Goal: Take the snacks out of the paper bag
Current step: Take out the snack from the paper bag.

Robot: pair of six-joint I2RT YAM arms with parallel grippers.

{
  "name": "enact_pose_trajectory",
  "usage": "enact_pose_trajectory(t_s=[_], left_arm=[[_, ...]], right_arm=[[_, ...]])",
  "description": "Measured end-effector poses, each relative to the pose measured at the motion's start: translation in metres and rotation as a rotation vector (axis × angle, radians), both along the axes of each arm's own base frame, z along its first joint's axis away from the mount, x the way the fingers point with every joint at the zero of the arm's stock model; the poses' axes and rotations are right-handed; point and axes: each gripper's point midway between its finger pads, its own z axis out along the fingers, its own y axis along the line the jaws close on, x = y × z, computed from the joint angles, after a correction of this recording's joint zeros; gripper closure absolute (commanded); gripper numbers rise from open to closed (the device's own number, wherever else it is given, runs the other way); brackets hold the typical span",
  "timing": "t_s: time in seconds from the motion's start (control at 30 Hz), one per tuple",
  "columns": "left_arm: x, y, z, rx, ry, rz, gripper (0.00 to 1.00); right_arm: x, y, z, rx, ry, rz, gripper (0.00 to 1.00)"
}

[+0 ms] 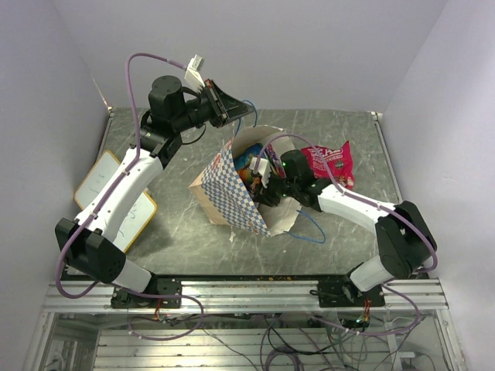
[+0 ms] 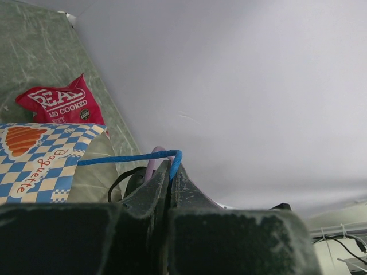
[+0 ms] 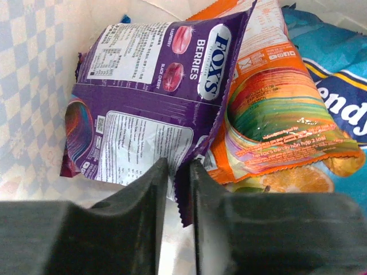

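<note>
The paper bag [image 1: 232, 189], cream with a blue-and-white checkered band, lies tilted on the table with its mouth facing back right. My left gripper [image 1: 224, 104] is raised behind the bag. In the left wrist view it [image 2: 171, 167] is shut on the bag's blue cord handle [image 2: 123, 157]. My right gripper [image 1: 259, 174] reaches into the bag's mouth. In the right wrist view it [image 3: 179, 171] is shut on the crimped edge of a purple Fox's Berries packet [image 3: 149, 86]. An orange packet [image 3: 275, 114] and a blue packet [image 3: 338, 69] lie beside it inside the bag. A red packet [image 1: 329, 162] lies on the table outside.
A yellow-framed whiteboard [image 1: 108, 193] lies at the left under the left arm. The bag's second blue cord handle [image 1: 311, 229] trails on the table in front of the right arm. White walls close in the back and both sides.
</note>
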Motion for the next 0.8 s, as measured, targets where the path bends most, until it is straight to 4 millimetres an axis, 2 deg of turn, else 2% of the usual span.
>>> enact_pose_trajectory(t_s=[0.1, 0.3, 0.37, 0.53, 0.63, 0.8], left_arm=[[0.0, 0.0, 0.0, 0.004, -0.001, 0.0, 0.93], [0.004, 0.003, -0.006, 0.034, 0.0, 0.026, 0.93], [0.005, 0.004, -0.008, 0.046, 0.006, 0.038, 0.93], [0.008, 0.007, -0.008, 0.07, 0.0, 0.065, 0.93], [0.009, 0.009, -0.01, 0.086, 0.0, 0.079, 0.93], [0.012, 0.013, -0.009, 0.106, -0.005, 0.102, 0.93]], right_arm=[[0.002, 0.002, 0.001, -0.002, 0.006, -0.001, 0.99], [0.007, 0.005, 0.024, 0.018, -0.02, -0.027, 1.0], [0.007, 0.003, 0.036, 0.033, -0.035, -0.048, 1.0], [0.006, -0.009, 0.09, 0.117, -0.138, -0.134, 1.0], [0.008, -0.019, 0.115, 0.152, -0.202, -0.191, 1.0], [0.008, -0.039, 0.139, 0.174, -0.272, -0.283, 1.0]])
